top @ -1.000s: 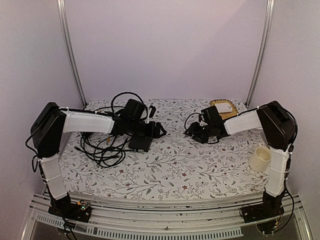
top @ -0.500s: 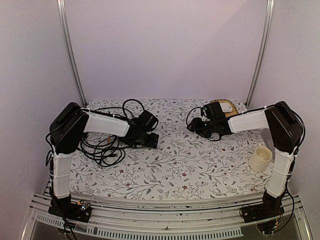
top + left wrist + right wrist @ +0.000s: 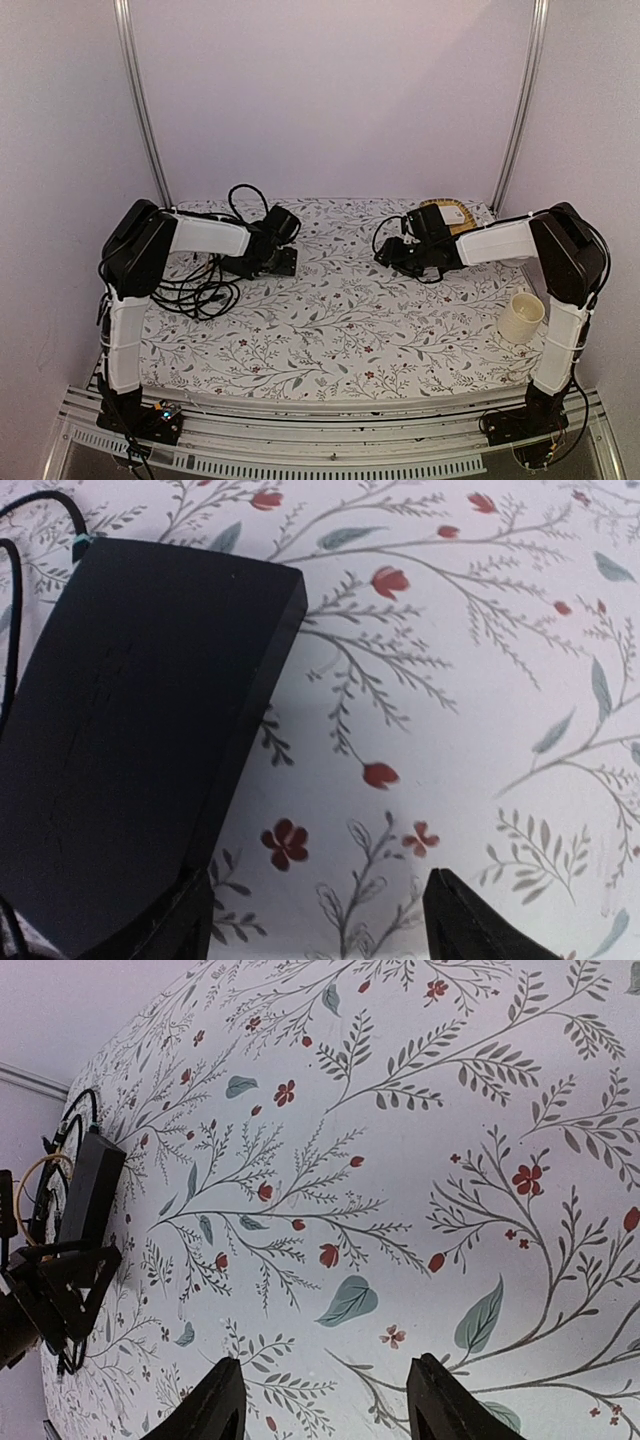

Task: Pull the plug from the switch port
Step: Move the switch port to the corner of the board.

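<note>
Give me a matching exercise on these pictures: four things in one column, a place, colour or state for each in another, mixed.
1 switch
2 cup
3 left gripper
4 small white box

A far back, right side
B open, holding nothing
C cream, right side, nearer the front
D black, lying flat, left side

Pairs: 1-D, 2-C, 3-B, 4-A

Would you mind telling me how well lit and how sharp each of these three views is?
Top external: soft, even light with a lilac cast, no glare. Left wrist: the floral cloth is sharp, while the switch shows as near-featureless black. Right wrist: a tilted view, the print crisp up close, finer and harder to read toward the far end.
</note>
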Available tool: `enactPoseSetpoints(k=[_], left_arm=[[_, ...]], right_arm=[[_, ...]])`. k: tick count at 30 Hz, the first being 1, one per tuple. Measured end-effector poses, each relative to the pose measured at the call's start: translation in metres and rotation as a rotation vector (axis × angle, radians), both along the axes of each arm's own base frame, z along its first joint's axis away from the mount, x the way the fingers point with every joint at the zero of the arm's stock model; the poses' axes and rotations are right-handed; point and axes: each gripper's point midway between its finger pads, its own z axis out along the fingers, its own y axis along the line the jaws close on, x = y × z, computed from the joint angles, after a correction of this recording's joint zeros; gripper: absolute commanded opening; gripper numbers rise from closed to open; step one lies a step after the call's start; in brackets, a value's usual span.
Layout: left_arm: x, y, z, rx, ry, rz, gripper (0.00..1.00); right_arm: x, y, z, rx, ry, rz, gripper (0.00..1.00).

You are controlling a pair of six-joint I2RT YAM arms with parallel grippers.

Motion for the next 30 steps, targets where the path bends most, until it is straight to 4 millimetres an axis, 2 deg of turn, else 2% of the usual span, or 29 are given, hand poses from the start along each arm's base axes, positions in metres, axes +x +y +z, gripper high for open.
enactPoseSetpoints(k=[6, 11, 22, 24, 27, 30], left_arm=[[0.034, 0.024, 0.003, -0.022, -0.022, 0.072, 0.75], [0.049, 0.027, 0.006, -0.045, -0.031, 0.09, 0.75], [0.054, 0.024, 0.01, -0.143, -0.031, 0.069, 0.77], [0.051, 0.021, 0.021, -0.178, -0.046, 0.055, 0.77], [0.053, 0.013, 0.057, -0.249, -0.111, 0.027, 0.77], [0.053, 0.01, 0.114, -0.323, -0.224, 0.007, 0.77]], right_arm=[[-0.003, -0.002, -0.004, -0.014, 0.016, 0.002, 0.58], [-0.004, -0.003, -0.005, -0.022, 0.021, 0.002, 0.58], [0.002, -0.004, 0.001, -0.04, -0.001, -0.005, 0.61], [0.005, -0.004, 0.005, -0.052, -0.012, -0.001, 0.63], [0.014, -0.002, 0.017, -0.068, -0.052, 0.009, 0.67], [0.023, 0.002, 0.033, -0.079, -0.103, 0.031, 0.72]])
